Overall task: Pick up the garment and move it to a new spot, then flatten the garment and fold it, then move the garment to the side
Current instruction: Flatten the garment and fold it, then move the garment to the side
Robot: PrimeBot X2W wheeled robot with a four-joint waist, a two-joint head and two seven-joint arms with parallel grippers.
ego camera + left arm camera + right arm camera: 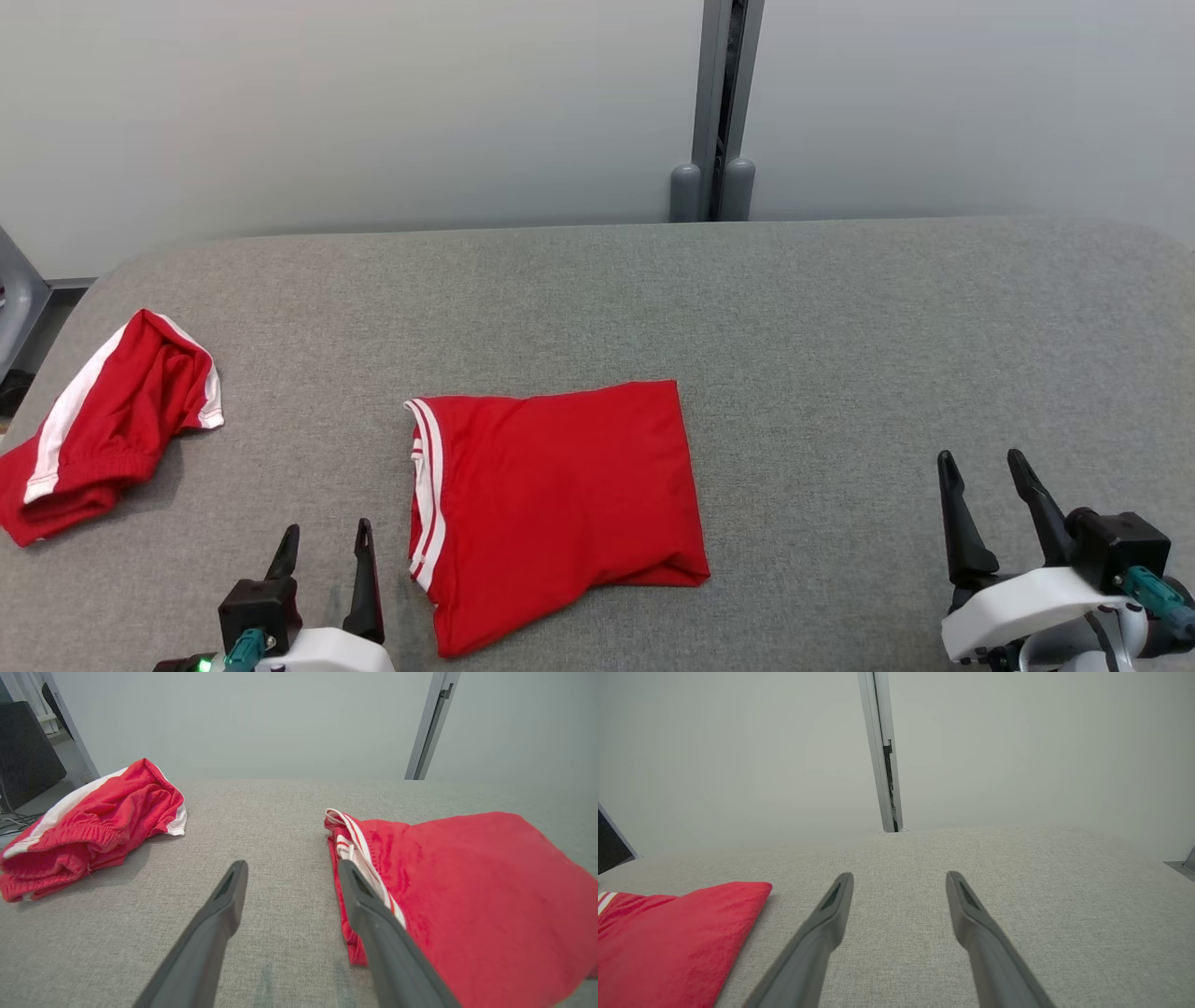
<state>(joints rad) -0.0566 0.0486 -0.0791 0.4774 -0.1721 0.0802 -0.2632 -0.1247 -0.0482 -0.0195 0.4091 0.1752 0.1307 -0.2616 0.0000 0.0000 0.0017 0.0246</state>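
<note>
Your left gripper [327, 525] sits at the near edge of the table [840, 327] with its two dark fingers spread wide and nothing between them. In the left wrist view one finger crosses in front of the white-striped hem of the folded garment [555, 504], and you cannot tell from that view whether it touches the cloth. In the head view the gripper stands just beside that hem. Your right gripper [979, 455] is also fully spread and holds nothing. It is well apart from the garment, over bare grey fabric on the right side. The garment itself lies folded into a rough rectangle near the middle of the table, towards the near side. It is red, with its striped hem facing your left and its lower left corner running out towards the near edge. Further to your left, a second red piece with a white side band, the crumpled shorts [103, 429], lies bunched close to the table's rounded left corner and reaches its left edge. You have open grey surface beyond the garment up to the far edge, and a wide bare stretch to its right. A grey post [719, 112] rises against the pale wall [373, 112] behind the far edge.
</note>
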